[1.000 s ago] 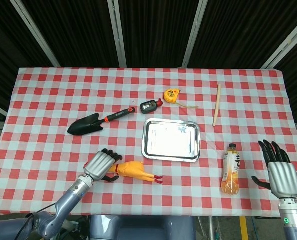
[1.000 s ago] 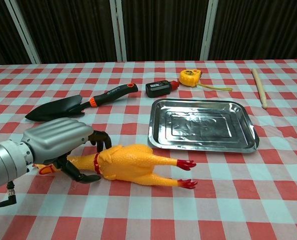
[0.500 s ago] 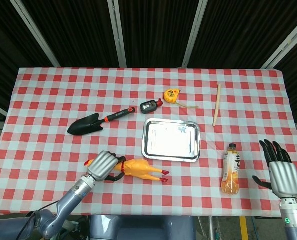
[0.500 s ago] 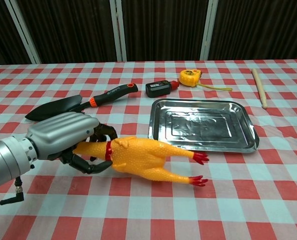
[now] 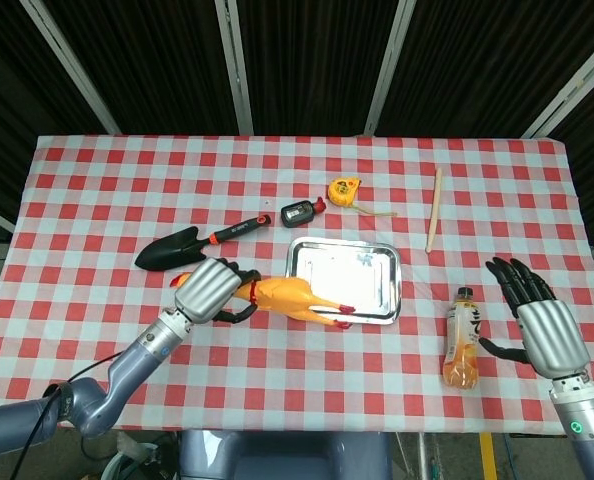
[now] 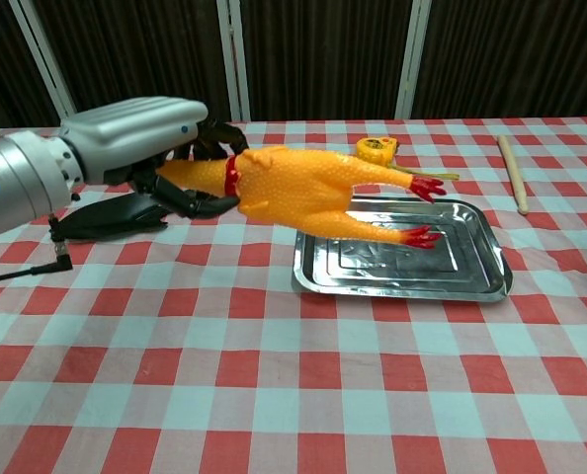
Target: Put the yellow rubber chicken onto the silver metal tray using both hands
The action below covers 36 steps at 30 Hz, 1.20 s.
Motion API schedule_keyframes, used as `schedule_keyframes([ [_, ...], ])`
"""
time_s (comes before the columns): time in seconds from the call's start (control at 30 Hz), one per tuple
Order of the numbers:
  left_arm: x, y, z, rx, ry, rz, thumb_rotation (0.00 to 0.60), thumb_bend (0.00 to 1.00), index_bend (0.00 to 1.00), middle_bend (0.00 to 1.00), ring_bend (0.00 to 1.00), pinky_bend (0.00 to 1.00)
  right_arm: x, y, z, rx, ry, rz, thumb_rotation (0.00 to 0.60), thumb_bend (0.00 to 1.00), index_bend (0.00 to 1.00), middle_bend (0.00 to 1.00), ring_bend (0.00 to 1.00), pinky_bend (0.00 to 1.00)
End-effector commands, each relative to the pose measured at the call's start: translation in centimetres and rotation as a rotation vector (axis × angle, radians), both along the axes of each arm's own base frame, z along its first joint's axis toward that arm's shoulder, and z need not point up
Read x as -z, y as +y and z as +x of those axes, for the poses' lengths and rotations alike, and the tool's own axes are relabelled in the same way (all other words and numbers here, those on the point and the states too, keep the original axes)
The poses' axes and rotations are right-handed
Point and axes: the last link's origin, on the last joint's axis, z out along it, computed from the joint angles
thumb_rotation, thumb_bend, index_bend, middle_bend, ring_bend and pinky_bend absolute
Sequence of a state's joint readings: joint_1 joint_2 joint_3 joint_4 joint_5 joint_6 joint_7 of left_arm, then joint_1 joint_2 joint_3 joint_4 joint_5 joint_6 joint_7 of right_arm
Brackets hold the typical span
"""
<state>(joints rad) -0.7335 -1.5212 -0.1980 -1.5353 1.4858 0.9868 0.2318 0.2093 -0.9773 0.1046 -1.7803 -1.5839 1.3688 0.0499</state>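
Note:
My left hand (image 5: 211,290) (image 6: 140,143) grips the yellow rubber chicken (image 5: 295,297) (image 6: 298,186) by its neck and holds it in the air. The chicken's red feet reach over the silver metal tray (image 5: 377,293) (image 6: 471,276), which lies flat in the middle of the checked table. My right hand (image 5: 540,320) hovers open, fingers spread, at the table's right side, well away from the tray and chicken. The chest view does not show it.
A black trowel with an orange collar (image 5: 192,244) lies left of the tray, partly behind my left hand in the chest view. A small black bottle (image 5: 299,211), a yellow tape measure (image 5: 345,190), a wooden stick (image 5: 433,209) and an orange drink bottle (image 5: 462,338) surround the tray.
My left hand has lifted the chicken off the cloth and carried it up and right, so its feet now hang over the tray. My right hand has shifted slightly inward.

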Motion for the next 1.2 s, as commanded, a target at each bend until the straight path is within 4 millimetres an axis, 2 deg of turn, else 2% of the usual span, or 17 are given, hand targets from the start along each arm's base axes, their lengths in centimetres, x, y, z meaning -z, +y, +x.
schedule_keyframes([
  [0.03,-1.0,1.4,2.5,0.027,0.004,0.01,0.6,0.57,0.6,0.62,0.54,0.59,0.0,-1.3,2.3,-0.054,-0.042,0.092,0.6,0.15,0.0,0.08,0.01,0.15],
  [0.3,-0.7,3.0,6.9,0.054,0.045,0.004,0.6,0.57,0.59,0.62,0.54,0.59,0.5,-4.4,5.1,-0.064,-0.118,0.236,0.6,0.15,0.0,0.08,0.01,0.15],
  [0.7,0.8,3.7,12.3,0.069,0.063,0.046,0.6,0.56,0.59,0.62,0.54,0.6,1.9,-7.7,8.0,-0.022,-0.145,0.358,0.6,0.15,0.0,0.08,0.01,0.15],
  [0.9,1.6,3.5,14.2,0.072,0.057,0.063,0.6,0.56,0.59,0.63,0.54,0.61,2.9,-9.0,9.2,-0.013,-0.128,0.42,0.6,0.15,0.0,0.07,0.01,0.15],
  [1.2,2.2,3.0,15.0,0.074,0.064,0.07,0.6,0.56,0.59,0.63,0.54,0.61,4.5,-10.8,10.2,0.003,-0.09,0.467,0.6,0.15,0.0,0.07,0.01,0.16],
])
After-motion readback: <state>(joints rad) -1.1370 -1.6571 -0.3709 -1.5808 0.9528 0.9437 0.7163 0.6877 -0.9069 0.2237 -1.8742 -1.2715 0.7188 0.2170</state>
